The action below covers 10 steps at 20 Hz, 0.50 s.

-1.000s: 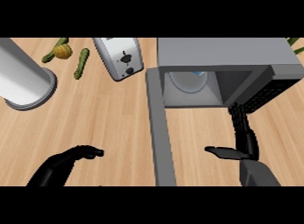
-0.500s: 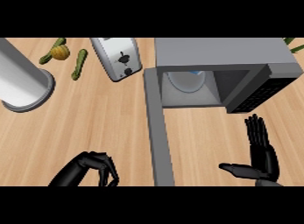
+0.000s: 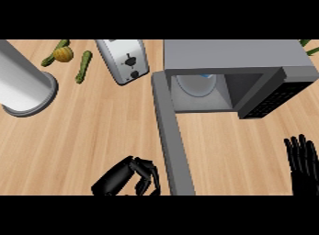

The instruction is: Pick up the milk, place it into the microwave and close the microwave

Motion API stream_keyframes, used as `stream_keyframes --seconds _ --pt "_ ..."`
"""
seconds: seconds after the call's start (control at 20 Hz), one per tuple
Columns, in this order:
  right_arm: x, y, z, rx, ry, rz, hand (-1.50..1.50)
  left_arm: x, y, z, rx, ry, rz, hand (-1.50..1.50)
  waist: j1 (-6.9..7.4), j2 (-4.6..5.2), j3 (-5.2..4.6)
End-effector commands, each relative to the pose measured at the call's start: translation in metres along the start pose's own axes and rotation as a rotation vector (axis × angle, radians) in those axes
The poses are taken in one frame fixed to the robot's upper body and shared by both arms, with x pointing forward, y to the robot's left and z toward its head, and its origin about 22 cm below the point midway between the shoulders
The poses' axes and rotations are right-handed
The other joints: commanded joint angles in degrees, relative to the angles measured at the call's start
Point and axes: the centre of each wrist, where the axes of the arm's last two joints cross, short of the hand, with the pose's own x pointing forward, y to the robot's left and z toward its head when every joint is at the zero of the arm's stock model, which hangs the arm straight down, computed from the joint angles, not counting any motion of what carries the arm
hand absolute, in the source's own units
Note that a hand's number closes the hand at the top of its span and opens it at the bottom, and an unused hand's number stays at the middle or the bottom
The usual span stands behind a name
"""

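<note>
The grey microwave (image 3: 236, 57) stands at the upper right with its door (image 3: 172, 137) swung wide open toward me. Inside the cavity I see a pale round shape (image 3: 197, 85) with a speck of blue at its top edge; I cannot tell whether that is the milk. No milk carton shows on the counter. My left hand (image 3: 124, 179) is low, just left of the door's free end, fingers curled and holding nothing. At the lower right corner my right hand (image 3: 305, 165) is open with its fingers straight and pointing up, well below the microwave.
A white toaster (image 3: 124, 59) lies left of the microwave. A tall grey cylinder (image 3: 16, 82) stands at the far left on a round base. Small green and yellow vegetables (image 3: 66, 57) lie at the back between them. Wooden counter (image 3: 87, 128) stretches in front.
My left hand has moved right to the door's free end and curled its fingers. My right hand has drawn back from the microwave to the lower right corner, fingers straightened.
</note>
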Motion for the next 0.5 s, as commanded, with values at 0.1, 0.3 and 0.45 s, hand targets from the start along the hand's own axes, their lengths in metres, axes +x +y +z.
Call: stream_keyframes --seconds 0.1,0.3,0.45 --pt "0.046 -0.005 0.02 0.013 -0.032 -0.021 -1.5 -0.007 -0.043 -0.043 -0.067 -0.016 -0.003 1.5 0.35 0.19 0.05" --pt "0.068 -0.009 -0.007 0.076 -0.051 -0.048 -1.5 -0.019 -0.063 -0.06 -0.1 -0.027 -0.034 1.5 0.16 0.37 0.02" --pt "0.091 -0.005 0.011 0.1 -0.064 -0.065 -1.5 -0.012 -0.058 -0.086 -0.08 0.015 -0.041 1.5 -1.58 0.53 -0.06"
